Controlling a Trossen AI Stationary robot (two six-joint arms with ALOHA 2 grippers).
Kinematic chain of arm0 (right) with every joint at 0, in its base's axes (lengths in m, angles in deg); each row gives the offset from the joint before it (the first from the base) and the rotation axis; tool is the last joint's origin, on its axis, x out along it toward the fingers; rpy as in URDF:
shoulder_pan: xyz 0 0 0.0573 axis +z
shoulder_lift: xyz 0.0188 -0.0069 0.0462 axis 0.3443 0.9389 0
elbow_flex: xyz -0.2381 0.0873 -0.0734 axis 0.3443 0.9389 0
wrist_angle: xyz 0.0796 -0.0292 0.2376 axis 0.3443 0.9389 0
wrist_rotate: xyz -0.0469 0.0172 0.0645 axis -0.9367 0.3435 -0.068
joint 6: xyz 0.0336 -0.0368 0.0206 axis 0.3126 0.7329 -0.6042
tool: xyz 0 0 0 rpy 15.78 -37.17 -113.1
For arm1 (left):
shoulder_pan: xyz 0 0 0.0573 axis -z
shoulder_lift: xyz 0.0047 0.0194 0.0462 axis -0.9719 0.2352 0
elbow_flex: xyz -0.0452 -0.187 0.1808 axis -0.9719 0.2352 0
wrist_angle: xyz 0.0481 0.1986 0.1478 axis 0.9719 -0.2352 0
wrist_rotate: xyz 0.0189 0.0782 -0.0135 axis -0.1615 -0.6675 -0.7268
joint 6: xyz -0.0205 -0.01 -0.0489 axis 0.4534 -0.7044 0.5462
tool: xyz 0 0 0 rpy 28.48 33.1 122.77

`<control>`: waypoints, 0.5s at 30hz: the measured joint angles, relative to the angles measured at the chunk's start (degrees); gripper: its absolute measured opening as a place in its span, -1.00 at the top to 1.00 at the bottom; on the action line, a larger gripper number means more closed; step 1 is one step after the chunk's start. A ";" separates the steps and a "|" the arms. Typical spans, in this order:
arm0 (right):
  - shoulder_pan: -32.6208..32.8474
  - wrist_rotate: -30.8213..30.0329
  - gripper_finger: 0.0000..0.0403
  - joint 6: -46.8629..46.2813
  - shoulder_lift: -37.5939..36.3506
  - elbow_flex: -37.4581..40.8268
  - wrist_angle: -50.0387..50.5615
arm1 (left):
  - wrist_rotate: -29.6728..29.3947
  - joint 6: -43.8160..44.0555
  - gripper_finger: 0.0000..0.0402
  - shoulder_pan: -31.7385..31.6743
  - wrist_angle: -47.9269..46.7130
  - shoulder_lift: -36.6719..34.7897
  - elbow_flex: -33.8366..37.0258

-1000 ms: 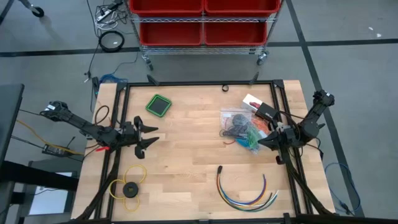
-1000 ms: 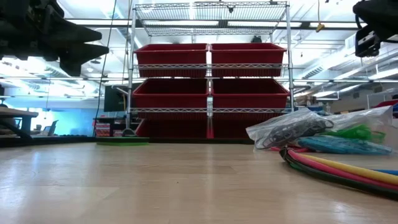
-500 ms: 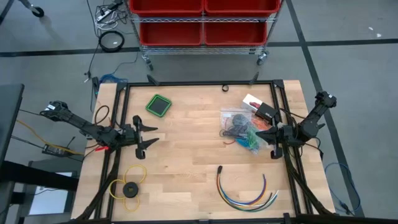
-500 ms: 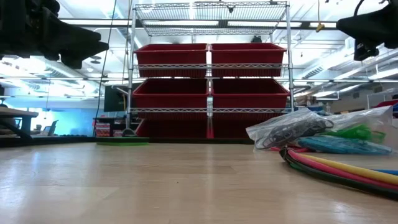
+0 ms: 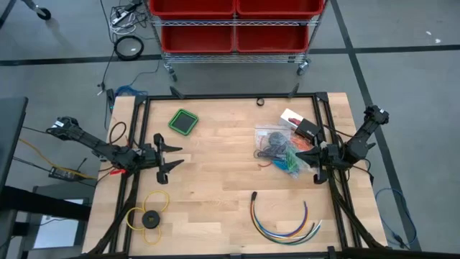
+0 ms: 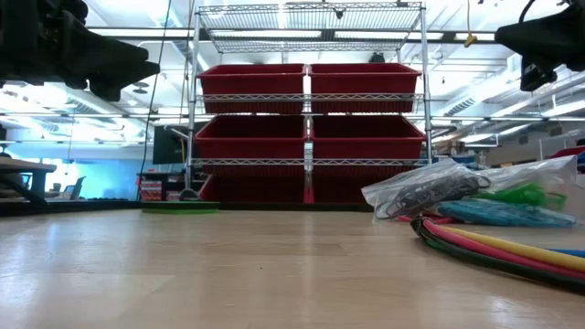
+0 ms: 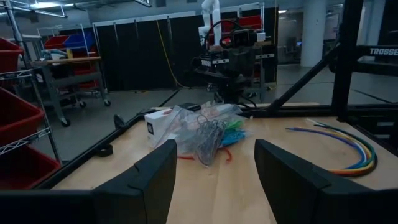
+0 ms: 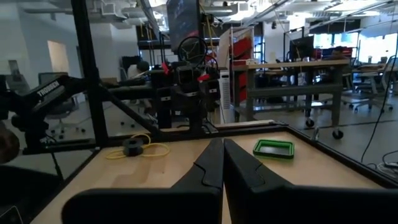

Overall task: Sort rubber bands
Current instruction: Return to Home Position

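The rubber bands (image 5: 279,150) lie on the middle right of the tabletop (image 5: 223,180), mostly in clear bags (image 6: 430,189). The bags lie heaped together and touching. From the low view, one holds dark bands, with green and blue bunches in the bags beside it; something orange shows from above. A red strand lies on the wood beside the bags, so the sorting doesn't look done yet.

The right gripper (image 8: 219,144) hangs just beside the heap, above the table's right edge, jaws pressed together on nothing. The left gripper (image 7: 214,155) hovers well apart over the left side, jaws wide and empty. Both poses read as resting.

The coloured cables (image 5: 284,219) lie near the front edge.
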 joint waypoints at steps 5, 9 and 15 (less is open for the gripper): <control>0.00 0.12 0.99 0.16 0.00 0.00 0.01 | 0.00 0.02 -0.11 0.00 0.00 0.00 0.00; 0.00 0.12 1.00 0.16 0.00 0.02 0.01 | 0.00 0.04 -0.11 0.00 0.00 0.00 0.01; 0.00 0.11 0.98 0.18 0.00 0.02 0.02 | 0.00 0.04 -0.11 0.00 0.00 0.00 0.02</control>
